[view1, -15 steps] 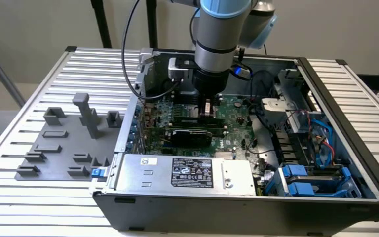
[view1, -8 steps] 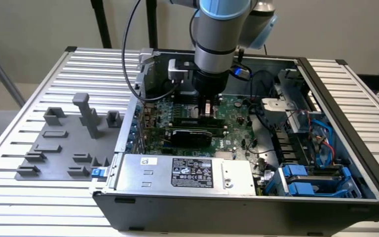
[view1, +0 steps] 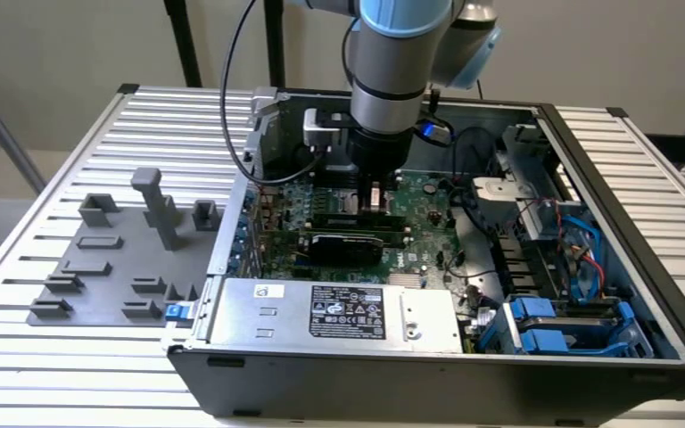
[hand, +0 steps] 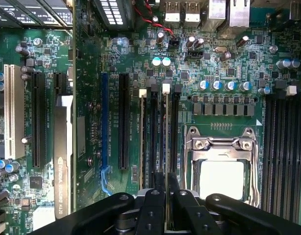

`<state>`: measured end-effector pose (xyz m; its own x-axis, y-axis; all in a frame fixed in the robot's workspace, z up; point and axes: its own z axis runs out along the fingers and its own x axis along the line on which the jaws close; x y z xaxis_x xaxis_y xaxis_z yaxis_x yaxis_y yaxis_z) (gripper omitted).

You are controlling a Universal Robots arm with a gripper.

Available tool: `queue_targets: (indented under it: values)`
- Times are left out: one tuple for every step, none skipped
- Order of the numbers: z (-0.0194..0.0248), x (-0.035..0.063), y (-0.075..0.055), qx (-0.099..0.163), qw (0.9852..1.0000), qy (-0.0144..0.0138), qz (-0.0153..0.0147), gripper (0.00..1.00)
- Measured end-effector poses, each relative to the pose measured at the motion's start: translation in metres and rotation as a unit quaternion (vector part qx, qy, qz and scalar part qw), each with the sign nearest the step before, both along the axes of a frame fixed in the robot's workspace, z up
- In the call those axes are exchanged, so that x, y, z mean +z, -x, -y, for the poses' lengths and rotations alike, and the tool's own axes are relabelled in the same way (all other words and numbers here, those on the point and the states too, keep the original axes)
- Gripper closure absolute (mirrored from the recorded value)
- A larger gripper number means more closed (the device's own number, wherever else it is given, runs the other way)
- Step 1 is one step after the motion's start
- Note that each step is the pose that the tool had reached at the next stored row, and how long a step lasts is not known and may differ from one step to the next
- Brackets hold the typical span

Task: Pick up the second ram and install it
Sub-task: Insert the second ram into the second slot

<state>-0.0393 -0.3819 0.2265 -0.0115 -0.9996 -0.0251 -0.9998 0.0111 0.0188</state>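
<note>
In the exterior view you see the arm reaching straight down into the open computer case that lies on the slatted table. Your end effector sits low over the green motherboard, its fingers drawn narrow on the second ram, a thin stick standing on edge just under the fingertips. Just in front of the end effector, toward the camera, lies a dark expansion card, and beyond that the grey power supply with its label. To the exterior view's left of the end effector, outside the case, a grey fixture tray rests on the table. To the exterior view's right of it, blue drive brackets fill a corner of the case.

In the wrist view your end effector pinches the second ram edge-on between its two black fingers. The stick runs away from the fingertips along a memory slot, with a white latch at its far end. Another stick stands in a slot just beside it. The metal CPU socket lies near the fingertips on the other side, and long black expansion slots lie past the neighbouring stick.
</note>
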Motion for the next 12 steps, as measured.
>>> queue_targets:
  values:
    - [-0.0001,-0.0001,0.0001,0.0,1.0,-0.0001,0.0,0.87]
    - [-0.0004,-0.0003,0.0001,0.0,1.0,-0.0002,0.0001,0.87]
    - [-0.0006,-0.0003,0.0002,0.0,1.0,-0.0002,0.0001,0.87]
    - [-0.0009,-0.0003,0.0002,0.0,1.0,-0.0001,0.0001,0.87]
    - [-0.0012,-0.0004,0.0002,0.0,1.0,-0.0002,0.0001,0.87]
    - [-0.0015,-0.0004,0.0003,0.0,1.0,-0.0001,0.0001,0.87]
    - [-0.0016,-0.0004,0.0003,0.0,1.0,-0.0001,0.0001,0.87]
    - [-0.0018,-0.0005,0.0004,0.0,1.0,-0.0001,0.0001,0.87]
    - [-0.0019,-0.0005,0.0004,0.0,1.0,0.0,0.0,0.87]
    - [-0.0019,-0.0007,0.0005,0.0,1.0,0.0002,0.0,0.87]
    - [-0.002,-0.001,0.0005,0.0,1.0,0.0005,0.0001,0.87]
    - [-0.002,-0.0012,0.0005,0.0,1.0,0.001,0.0002,0.87]
